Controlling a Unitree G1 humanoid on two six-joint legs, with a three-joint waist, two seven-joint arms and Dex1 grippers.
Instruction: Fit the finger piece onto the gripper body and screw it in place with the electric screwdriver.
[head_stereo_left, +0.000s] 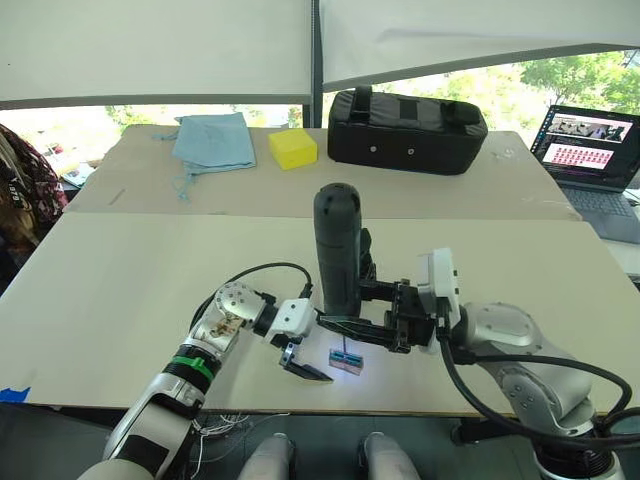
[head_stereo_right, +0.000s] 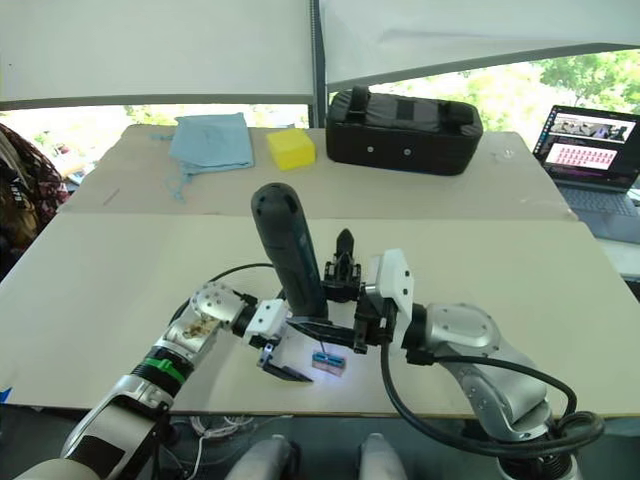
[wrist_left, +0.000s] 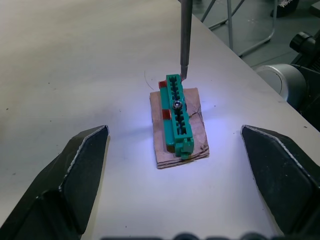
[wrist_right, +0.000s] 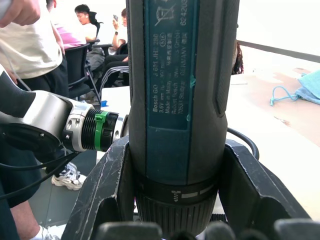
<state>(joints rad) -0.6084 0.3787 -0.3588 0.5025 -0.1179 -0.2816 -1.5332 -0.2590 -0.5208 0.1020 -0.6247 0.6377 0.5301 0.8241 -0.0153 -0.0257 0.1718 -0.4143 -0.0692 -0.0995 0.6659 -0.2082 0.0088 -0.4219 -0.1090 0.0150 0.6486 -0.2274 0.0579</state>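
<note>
Desk clutter around the black case

The black case (head_stereo_left: 405, 130) lies at the far edge of the desk (head_stereo_left: 130, 280). Just left of the case sits a yellow block (head_stereo_left: 293, 148), and farther left of that a blue cloth (head_stereo_left: 213, 141) lies crumpled. Right of the case, at the edge of view, an open laptop (head_stereo_left: 588, 150) shows a lit screen. Well in front of the case, near the desk's near edge, a green part (wrist_left: 178, 113) lies on a brown card (wrist_left: 181, 131).

Electric screwdriver (head_stereo_left: 337, 250) upright near table's (head_stereo_left: 120, 290) front edge, clamped in right gripper (head_stereo_left: 375, 318). Bit tip (wrist_left: 184, 60) at far end of small slotted block (wrist_left: 177, 114) on cardboard pad (wrist_left: 197, 142). Left gripper (head_stereo_left: 305, 365) just left of block. Behind: cloth (head_stereo_left: 213, 140), foam block (head_stereo_left: 292, 148), case (head_stereo_left: 405, 130); laptop (head_stereo_left: 590, 150) far right.
</note>
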